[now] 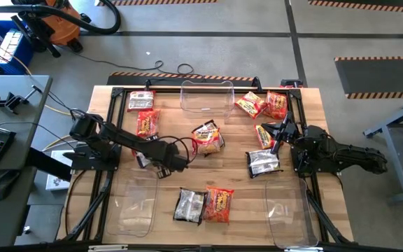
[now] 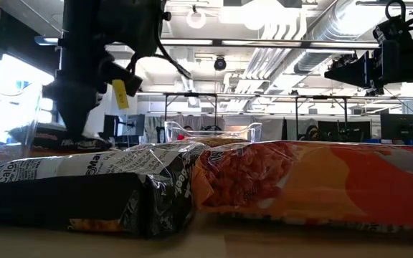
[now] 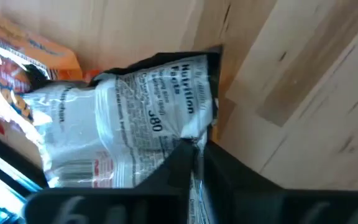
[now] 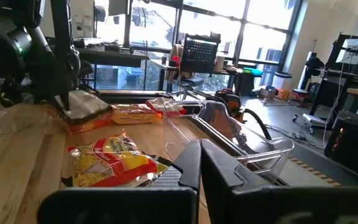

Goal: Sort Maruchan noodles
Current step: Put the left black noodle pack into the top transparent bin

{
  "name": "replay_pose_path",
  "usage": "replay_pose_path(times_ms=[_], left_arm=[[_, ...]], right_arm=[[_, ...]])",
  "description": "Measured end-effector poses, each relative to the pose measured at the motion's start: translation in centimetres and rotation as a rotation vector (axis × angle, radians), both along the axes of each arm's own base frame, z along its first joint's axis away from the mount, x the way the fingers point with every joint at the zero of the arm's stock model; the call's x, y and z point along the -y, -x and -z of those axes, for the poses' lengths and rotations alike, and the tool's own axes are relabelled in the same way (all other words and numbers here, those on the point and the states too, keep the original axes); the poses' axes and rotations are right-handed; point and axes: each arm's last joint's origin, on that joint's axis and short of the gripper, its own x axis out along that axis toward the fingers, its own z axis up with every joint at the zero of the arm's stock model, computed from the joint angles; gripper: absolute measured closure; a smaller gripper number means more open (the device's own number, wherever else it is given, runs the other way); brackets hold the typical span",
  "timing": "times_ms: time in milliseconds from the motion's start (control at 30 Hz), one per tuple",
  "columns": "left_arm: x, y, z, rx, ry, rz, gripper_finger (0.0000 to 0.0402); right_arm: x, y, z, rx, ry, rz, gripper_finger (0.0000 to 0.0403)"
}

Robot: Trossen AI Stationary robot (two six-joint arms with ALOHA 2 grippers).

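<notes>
Since the left gripper [image 1: 144, 159] at centre-left has already clenched the dark ramen packet [image 3: 135, 124] by its short edge, the packet's length trails away from the fingers, while the right gripper [image 1: 277, 137] waits pinched shut at right.

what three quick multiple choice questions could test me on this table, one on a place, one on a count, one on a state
1. The dark packet beside an orange packet lies:
A in a bin
B on the table between two bins
C under the right arm

2. How many clear bins are on the table?
A one
B two
C three

3. The left fingers are:
A closed on a silver packet
B wide open over bare wood
C inside a bin

Answers:
1 B, the pair lies on wood between the two bins on that side.
2 C, the clear bins show from above.
3 A, the left wrist view shows the packet's edge pinched.
</notes>
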Motion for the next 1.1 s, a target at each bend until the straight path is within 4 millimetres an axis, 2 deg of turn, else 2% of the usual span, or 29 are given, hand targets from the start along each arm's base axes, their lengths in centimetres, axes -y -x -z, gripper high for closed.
replay_pose_path(times_ms=[233,467,833,967,1100], left_arm=[[-1.1,-0.6,-2.7,0.083,0.055,-0.025,0.04],[-3.7,-0.8,-5.4,0.262,0.117,-0.046,0.0401],[-10.2,-0.6,-9.5,0.628,0.247,-0.102,0.0401],[-12.8,-0.6,-9.9,0.729,0.308,-0.108,0.0401],[-15.0,-1.7,-9.6,0.845,0.37,-0.106,0.0401]], right_arm=[[0.0,0.0,0.0,0.0,0.0,0.0,0.0403],[0.0,0.0,0.0,0.0,0.0,0.0,0.0403],[0.0,0.0,0.0,0.0,0.0,0.0,0.0403],[0.0,0.0,0.0,0.0,0.0,0.0,0.0403],[0.0,0.0,0.0,0.0,0.0,0.0,0.0403]])
